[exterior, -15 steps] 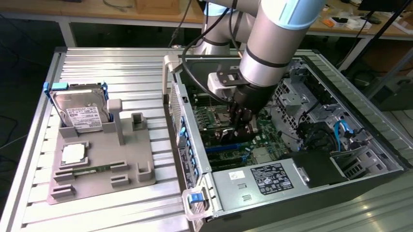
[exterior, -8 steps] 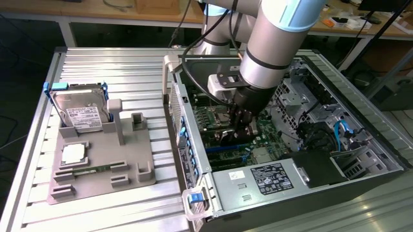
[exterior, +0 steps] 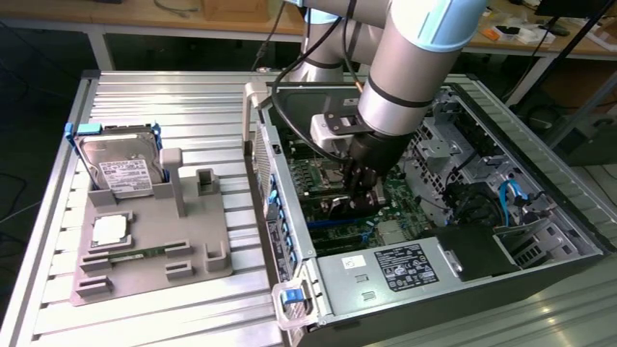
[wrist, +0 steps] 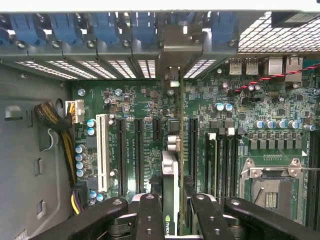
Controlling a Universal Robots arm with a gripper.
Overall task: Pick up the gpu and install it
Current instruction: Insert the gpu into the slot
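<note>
Gpu (wrist: 170, 161) stands edge-on, clamped between the jaws of the gripper (wrist: 171, 202), over the motherboard (wrist: 135, 100) slots inside the open computer case (exterior: 463, 289) on the worktop (exterior: 164, 94).

Case (exterior: 262, 166) lies open side up, so entry is from above. The arm (exterior: 415, 65) fills the middle of the opening. Gripper (wrist: 170, 202), clamped on the gpu (wrist: 170, 165), hangs over the low slots (wrist: 121, 150) with nothing tall just beside it. Rear wall with blue clips (wrist: 107, 27) stands close ahead. Cable bundle (wrist: 52, 117) crowds one flank; memory slots (wrist: 222, 160) and socket (wrist: 272, 187) sit low on the other. Metal cage (exterior: 449, 141) in the far side, power supply (exterior: 362, 285) box in the near side. Outside the case, table (exterior: 173, 90) slats give passage — tray (exterior: 154, 246) and upright drive (exterior: 121, 170) block the near part.
</note>
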